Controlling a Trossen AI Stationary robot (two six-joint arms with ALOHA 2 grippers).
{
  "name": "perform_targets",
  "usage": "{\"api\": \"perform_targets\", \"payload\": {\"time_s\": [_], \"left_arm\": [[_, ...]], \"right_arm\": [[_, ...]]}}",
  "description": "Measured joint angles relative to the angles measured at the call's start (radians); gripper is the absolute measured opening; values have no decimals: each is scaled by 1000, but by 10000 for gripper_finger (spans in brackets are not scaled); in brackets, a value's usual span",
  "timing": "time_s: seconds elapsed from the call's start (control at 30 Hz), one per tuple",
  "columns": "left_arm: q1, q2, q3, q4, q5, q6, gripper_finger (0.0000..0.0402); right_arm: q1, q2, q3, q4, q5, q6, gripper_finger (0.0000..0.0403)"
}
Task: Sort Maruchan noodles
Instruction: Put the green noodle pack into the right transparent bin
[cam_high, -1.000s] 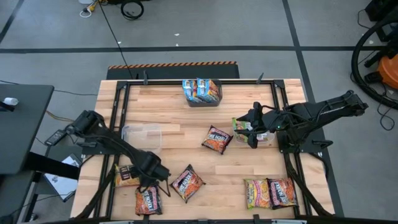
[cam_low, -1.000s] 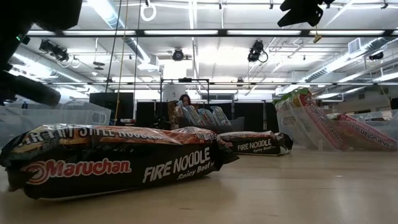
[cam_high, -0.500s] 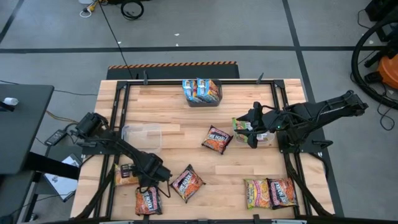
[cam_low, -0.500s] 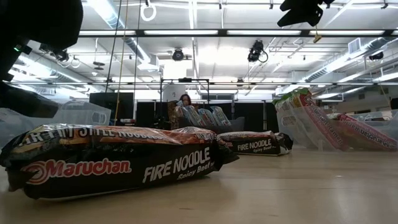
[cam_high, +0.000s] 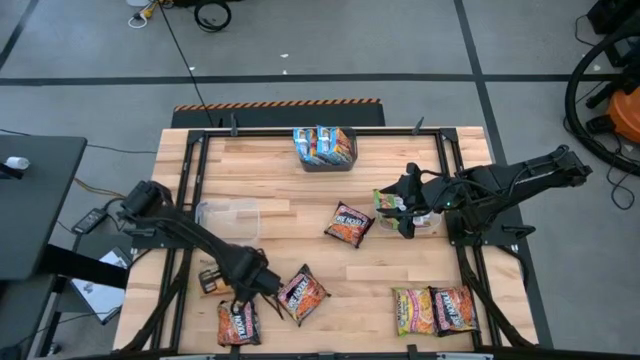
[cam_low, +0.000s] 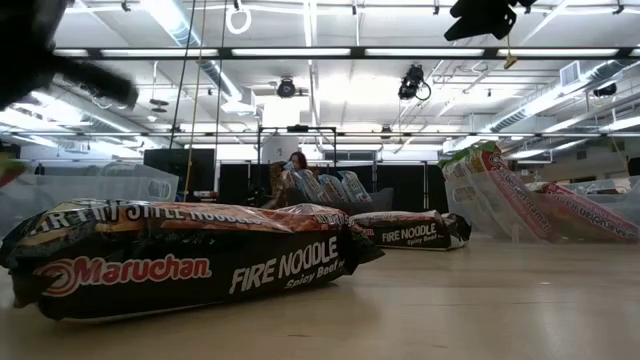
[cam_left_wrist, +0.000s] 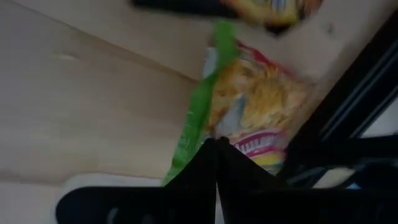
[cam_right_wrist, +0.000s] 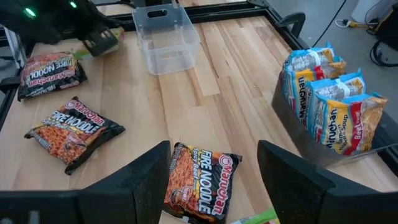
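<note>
Left wrist view, left gripper (cam_left_wrist: 216, 144) fingers pinched on a green packet (cam_left_wrist: 255, 106) near the table's (cam_high: 290, 190) left edge, right gripper (cam_right_wrist: 211, 177) part open above the clear tub on the right.

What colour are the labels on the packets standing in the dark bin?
Blue, on orange-yellow packets in the dark bin; the right wrist view shows it best.

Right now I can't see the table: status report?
Left gripper shut on green-edged noodle packet. Right gripper part open, hanging over the right clear tub. Left clear tub empty. Nothing in the way.
</note>
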Motion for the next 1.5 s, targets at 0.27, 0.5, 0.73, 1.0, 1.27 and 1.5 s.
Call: {"api": "perform_targets", "payload": {"time_s": [0.27, 0.5, 0.73, 1.0, 1.27, 1.5], "left_arm": [[1, -67, 218, -34, -114, -173, 1], [34, -118, 338, 4, -221, -326, 1], [55, -113, 314, 23, -219, -345, 8], [89, -15, 299, 51, -33, -738, 105], [15, -125, 50, 224, -36, -1281, 174], [-113, -380, -370, 650, -193, -1893, 175]], "right_arm": [[0, 5, 0, 29, -25, 30, 245], [25, 72, 0, 127, -57, -78, 245], [30, 168, 0, 183, -98, -118, 245], [35, 219, 0, 157, -127, -93, 246], [35, 213, 0, 89, -128, -53, 252], [35, 213, 0, 24, -147, -40, 251]]}}
